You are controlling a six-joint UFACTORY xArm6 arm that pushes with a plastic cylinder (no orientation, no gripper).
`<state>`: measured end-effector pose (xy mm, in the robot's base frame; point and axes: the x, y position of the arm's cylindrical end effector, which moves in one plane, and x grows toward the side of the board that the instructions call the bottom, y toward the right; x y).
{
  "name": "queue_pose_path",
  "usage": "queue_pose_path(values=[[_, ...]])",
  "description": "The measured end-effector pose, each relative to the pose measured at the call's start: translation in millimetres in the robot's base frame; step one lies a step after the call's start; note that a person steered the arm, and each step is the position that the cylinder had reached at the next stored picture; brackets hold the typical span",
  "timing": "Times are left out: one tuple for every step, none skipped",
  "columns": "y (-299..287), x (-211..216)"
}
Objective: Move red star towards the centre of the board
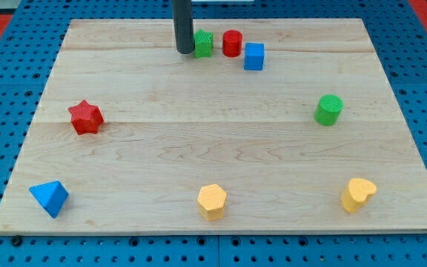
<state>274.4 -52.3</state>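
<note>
Resting my tip (184, 51) at view's top | red star (86, 117) well apart, lower-left | end effector: plain rod, touching neither.

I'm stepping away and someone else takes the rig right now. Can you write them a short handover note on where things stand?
My tip is at the view's top, just left of the green block, touching or nearly so, and far from the red star.
The red star sits near the board's left edge, about mid-height, apart from every other block.
Done: nothing visible yet; the star is not at the centre.
Left: bring my tip round to the star's left side, then push it toward the view's right to the centre. That path looks free of blocks.
</note>
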Motion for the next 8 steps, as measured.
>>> queue_pose_path(values=[[1.0, 0.0], [1.0, 0.0], [-24.6, 1.4], [-61.1, 4.7], [-93.6, 9.2], [-125.0, 17.7], [-153.6, 38.7], [-179.0, 71.5]])
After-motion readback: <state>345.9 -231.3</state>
